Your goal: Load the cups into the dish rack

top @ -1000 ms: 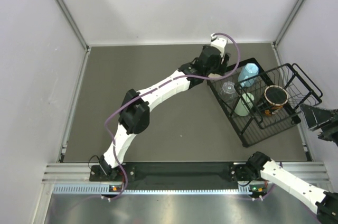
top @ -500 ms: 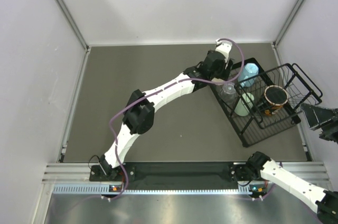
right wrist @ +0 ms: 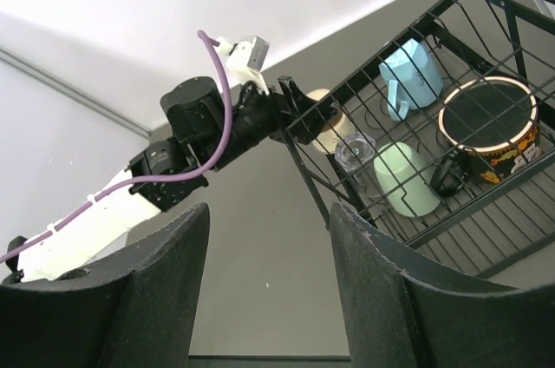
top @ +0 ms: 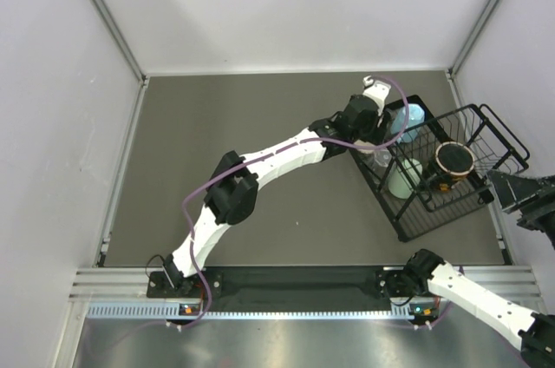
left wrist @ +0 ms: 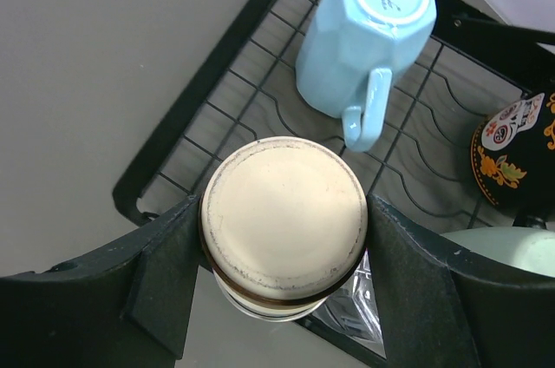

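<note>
Hovering over the outer rail of the dish rack [left wrist: 217, 116] with a cream-based cup [left wrist: 284, 212] pinched upside down in the left pincer [left wrist: 282, 246]. Jaws spread about three-quarters, pressed to both flanks of the cup. Sitting dead centre of the left wrist view, base up, squarely between the two black fingers [left wrist: 169, 251].

Worth watching underneath: peeking out at the lower right of that cup, a clear ribbed cup [left wrist: 351, 303], seemingly right below. Judging by that, risking a rim-on-rim landing if lowered straight down, with one of the pair tipped or the two nested and jammed.

Hanging close over the wire edge as well. On a release too far toward the lower left of the frame, quite possibly catching the rail and rolling out onto the grey table [left wrist: 104, 55].

Tight quarters all round: light blue mug [left wrist: 364, 34] at upper centre, inverted, handle pointing down-frame; dark painted mug [left wrist: 520, 142] at the right edge; mint green tumbler [left wrist: 512, 251] at lower right. Easy to clip any of them with a sideways swing of those wide fingers.

Meanwhile, in the right wrist view, right pincer [right wrist: 269, 238] looking on from outside the rack, jaws well apart, gripping nothing.
</note>
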`<act>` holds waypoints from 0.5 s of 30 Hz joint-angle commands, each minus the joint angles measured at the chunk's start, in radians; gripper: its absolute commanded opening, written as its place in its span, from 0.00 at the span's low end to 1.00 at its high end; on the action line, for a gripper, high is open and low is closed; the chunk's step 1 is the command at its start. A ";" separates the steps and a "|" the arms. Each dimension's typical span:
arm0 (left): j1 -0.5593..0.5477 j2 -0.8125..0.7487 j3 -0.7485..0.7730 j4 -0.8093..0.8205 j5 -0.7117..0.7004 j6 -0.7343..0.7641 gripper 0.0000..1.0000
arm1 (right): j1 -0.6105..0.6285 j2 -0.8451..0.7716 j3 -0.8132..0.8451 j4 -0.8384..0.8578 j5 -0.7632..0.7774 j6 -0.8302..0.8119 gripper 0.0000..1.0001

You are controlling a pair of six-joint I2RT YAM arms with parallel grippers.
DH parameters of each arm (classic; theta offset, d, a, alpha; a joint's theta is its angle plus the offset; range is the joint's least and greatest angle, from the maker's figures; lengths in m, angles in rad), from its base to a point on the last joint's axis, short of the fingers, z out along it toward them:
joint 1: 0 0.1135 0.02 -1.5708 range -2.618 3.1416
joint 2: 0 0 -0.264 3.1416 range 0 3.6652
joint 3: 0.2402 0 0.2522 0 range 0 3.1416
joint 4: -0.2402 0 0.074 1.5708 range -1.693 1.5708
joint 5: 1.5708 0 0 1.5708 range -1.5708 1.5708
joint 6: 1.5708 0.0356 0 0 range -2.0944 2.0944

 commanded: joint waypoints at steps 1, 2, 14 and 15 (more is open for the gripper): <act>-0.018 -0.044 -0.003 0.035 0.035 -0.034 0.00 | 0.008 -0.014 -0.012 -0.041 -0.015 0.018 0.58; -0.020 -0.045 -0.004 0.035 0.040 -0.037 0.00 | 0.010 -0.017 -0.013 -0.042 -0.016 0.025 0.57; -0.031 -0.044 -0.006 0.079 -0.040 0.067 0.00 | 0.010 -0.010 -0.013 -0.065 -0.047 0.051 0.56; -0.031 -0.039 -0.011 0.097 -0.041 0.091 0.00 | 0.008 -0.007 -0.013 -0.065 -0.050 0.049 0.56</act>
